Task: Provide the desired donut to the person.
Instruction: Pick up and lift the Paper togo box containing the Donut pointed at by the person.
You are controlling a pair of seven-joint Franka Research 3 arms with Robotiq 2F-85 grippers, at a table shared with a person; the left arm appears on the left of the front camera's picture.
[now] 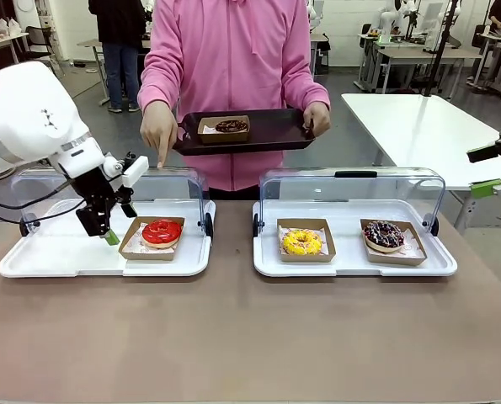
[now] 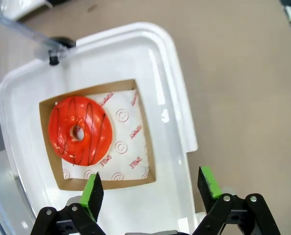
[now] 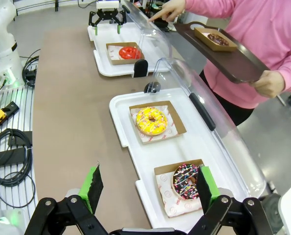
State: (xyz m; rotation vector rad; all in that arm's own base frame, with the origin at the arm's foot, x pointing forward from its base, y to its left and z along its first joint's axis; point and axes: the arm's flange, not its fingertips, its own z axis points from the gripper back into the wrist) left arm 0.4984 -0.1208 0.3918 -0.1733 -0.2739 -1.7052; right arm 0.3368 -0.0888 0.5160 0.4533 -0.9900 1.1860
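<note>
**Front view:** The person (image 1: 231,67) in a pink hooded sweatshirt stands at the far side of the table (image 1: 233,337), behind the red donut (image 1: 162,232). One hand (image 1: 317,116) holds a dark tray (image 1: 267,139) carrying a boxed chocolate donut (image 1: 231,126). The pointing hand (image 1: 159,128) aims its index finger downward, above and just beyond the red donut. The red donut sits in its cardboard box (image 1: 134,240) on the left white tray (image 1: 56,257), whose clear lid (image 1: 178,181) stands raised. The left gripper (image 1: 105,232) hangs just to the left of the red donut, low over the same tray, holding nothing. To the right of the red donut, on the right white tray (image 1: 351,268), lie a yellow donut (image 1: 301,242) and, farther right, a sprinkled donut (image 1: 385,235). The right gripper (image 1: 486,171) hovers far to the right of the red donut, jaws apart and empty.

**Left wrist view:** The red donut (image 2: 80,130) rests on printed paper in its box. The left gripper (image 2: 151,182) is just beside it with jaws spread wide. One green pad (image 2: 92,188) stands over the box's near edge, and the other (image 2: 210,181) stands past the tray's rim.

**Right wrist view:** The right gripper (image 3: 148,186) is wide open and empty, off to the side of the sprinkled donut (image 3: 186,181). The yellow donut (image 3: 151,121) lies between that and the red donut (image 3: 127,52). The left gripper (image 3: 107,30) waits just beyond the red donut. The pointing hand (image 3: 167,10) is nearby, above the tray's raised lid.
</note>
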